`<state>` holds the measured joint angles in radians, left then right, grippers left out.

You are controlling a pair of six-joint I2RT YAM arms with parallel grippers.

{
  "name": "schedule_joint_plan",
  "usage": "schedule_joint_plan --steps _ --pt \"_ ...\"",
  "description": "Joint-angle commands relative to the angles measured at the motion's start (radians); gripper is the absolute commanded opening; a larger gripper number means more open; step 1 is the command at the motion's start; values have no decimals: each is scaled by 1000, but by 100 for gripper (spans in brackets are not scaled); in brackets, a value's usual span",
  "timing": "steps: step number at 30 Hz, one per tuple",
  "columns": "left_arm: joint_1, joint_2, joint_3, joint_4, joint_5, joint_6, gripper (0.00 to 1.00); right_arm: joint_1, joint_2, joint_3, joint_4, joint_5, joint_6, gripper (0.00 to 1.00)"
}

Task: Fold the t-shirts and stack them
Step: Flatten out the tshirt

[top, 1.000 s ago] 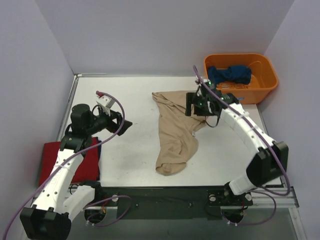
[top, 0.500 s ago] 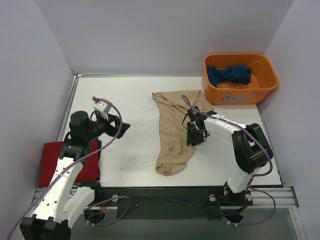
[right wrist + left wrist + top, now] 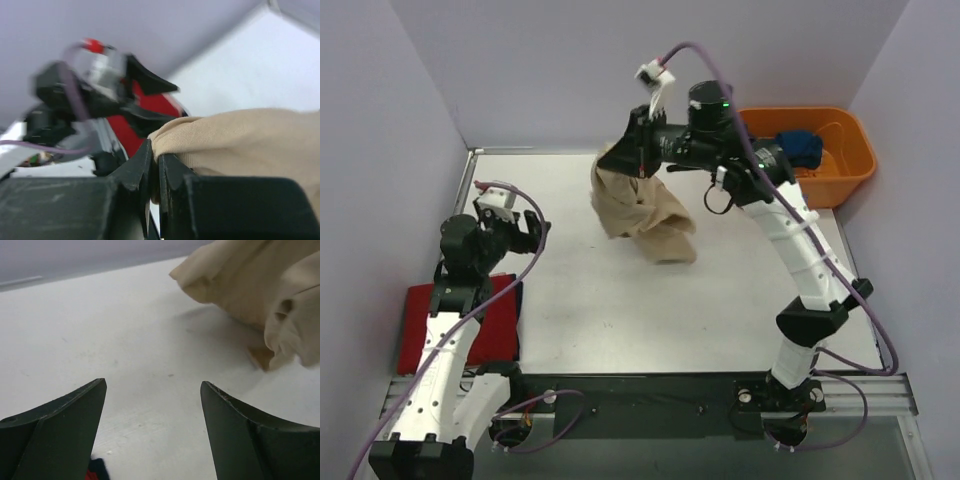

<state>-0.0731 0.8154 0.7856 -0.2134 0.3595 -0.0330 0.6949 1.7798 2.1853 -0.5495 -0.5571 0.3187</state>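
My right gripper [image 3: 628,150] is raised high over the back of the table, shut on a bunched edge of the tan t-shirt [image 3: 642,212]. The shirt hangs crumpled below it, its lower end near the table. In the right wrist view the jaws [image 3: 155,150] pinch a fold of the tan t-shirt [image 3: 240,140]. The red t-shirt [image 3: 418,322] lies folded at the near left edge. My left gripper [image 3: 533,238] hovers beside it, open and empty; its wrist view shows the gripper [image 3: 153,384] over bare table, with the tan t-shirt [image 3: 250,290] ahead. A dark blue t-shirt [image 3: 792,148] lies in the bin.
The orange bin [image 3: 845,170] stands at the back right corner. Purple walls close in the table on the left, back and right. A dark blue strip [image 3: 517,298] shows along the right side of the red t-shirt.
My right gripper came down on the flat tan t-shirt, shut on it and swung it up and back-left off the table. My left arm drew back slightly to the left, still open.
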Motion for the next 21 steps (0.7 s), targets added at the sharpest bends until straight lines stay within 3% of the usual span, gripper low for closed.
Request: schedule_joint_plan --steps 1,4,6,9,12,16,21 --pt "61 8 118 163 -216 65 87 -8 -32 182 200 -198 136 0" --pt "68 10 156 276 -255 190 87 -70 -113 81 388 -162 285 0" --pt "68 10 178 276 -162 266 85 -142 -170 -19 473 -127 387 0" --pt "68 14 190 234 34 298 81 -237 -249 -194 439 -54 418 0" --pt "68 27 188 91 226 324 75 -334 -359 -486 410 -75 382 0" --pt "47 33 164 -144 381 427 65 -466 -479 -837 347 -164 292 0" --pt "-19 71 87 -407 378 638 50 -560 -478 -1090 247 -185 94 0"
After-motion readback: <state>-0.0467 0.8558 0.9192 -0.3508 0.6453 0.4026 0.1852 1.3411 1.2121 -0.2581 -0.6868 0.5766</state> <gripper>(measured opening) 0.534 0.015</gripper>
